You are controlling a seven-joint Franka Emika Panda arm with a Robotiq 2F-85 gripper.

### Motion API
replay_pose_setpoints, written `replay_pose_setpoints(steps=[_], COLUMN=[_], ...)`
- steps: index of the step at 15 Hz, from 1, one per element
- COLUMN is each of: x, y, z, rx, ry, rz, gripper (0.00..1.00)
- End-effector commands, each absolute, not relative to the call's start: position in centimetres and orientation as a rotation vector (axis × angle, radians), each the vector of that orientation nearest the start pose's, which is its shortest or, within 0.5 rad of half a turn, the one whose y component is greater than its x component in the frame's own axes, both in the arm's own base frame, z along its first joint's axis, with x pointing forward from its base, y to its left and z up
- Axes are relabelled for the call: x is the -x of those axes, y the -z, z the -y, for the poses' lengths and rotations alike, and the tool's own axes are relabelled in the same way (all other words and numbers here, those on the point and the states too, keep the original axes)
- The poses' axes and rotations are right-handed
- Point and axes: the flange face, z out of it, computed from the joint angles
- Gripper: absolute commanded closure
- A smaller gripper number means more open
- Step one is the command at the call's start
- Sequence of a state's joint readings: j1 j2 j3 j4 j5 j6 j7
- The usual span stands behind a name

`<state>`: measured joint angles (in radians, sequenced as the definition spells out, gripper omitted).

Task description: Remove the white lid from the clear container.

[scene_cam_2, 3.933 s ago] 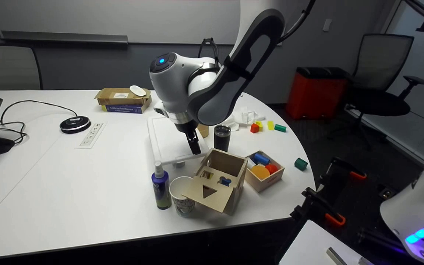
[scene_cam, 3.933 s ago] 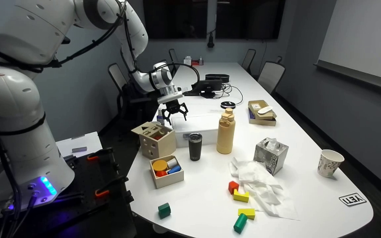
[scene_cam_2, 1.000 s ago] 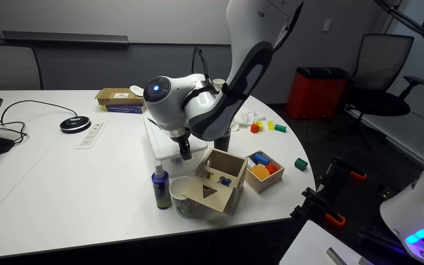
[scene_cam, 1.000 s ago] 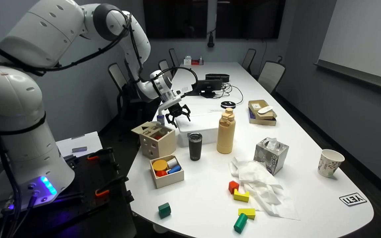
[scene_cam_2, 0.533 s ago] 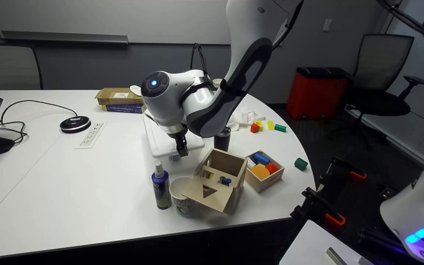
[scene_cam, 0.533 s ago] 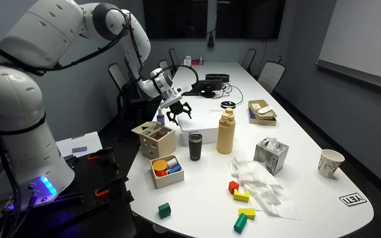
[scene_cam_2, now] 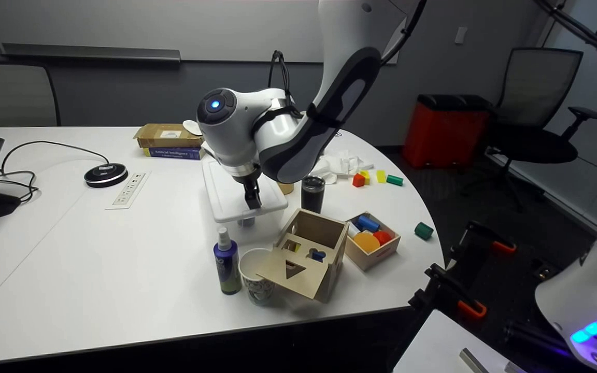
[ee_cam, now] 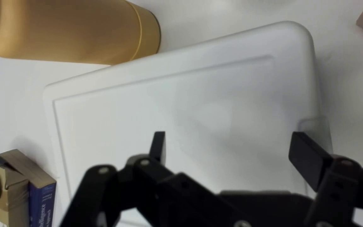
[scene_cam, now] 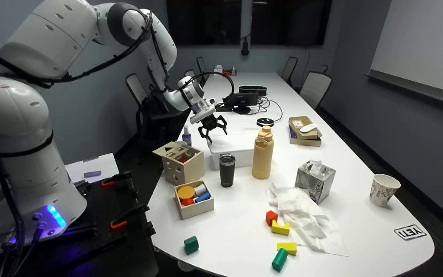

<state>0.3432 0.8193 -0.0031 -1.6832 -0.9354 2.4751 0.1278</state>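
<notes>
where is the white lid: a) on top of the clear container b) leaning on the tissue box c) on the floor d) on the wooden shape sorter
a, since in both exterior views the white lid sits on top of the clear container.

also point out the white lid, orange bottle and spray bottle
White lid [ee_cam: 200, 116], wrist view: flat top
Orange bottle [scene_cam: 262, 157], in an exterior view: body
Spray bottle [scene_cam_2: 227, 263], in an exterior view: purple body
</notes>
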Motion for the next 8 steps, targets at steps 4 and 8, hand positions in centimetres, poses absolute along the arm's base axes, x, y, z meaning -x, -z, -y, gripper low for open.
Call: replay_pose_setpoints(steps=[4,8], x=[-62.2,-61.2], y=[-12.8,-11.8], z=[-22.3,-23.0], rx=[-2.376,-2.409], ry=[-0.081,-0.027], rz=[-1.172,-1.166], gripper=[0.00,0.00])
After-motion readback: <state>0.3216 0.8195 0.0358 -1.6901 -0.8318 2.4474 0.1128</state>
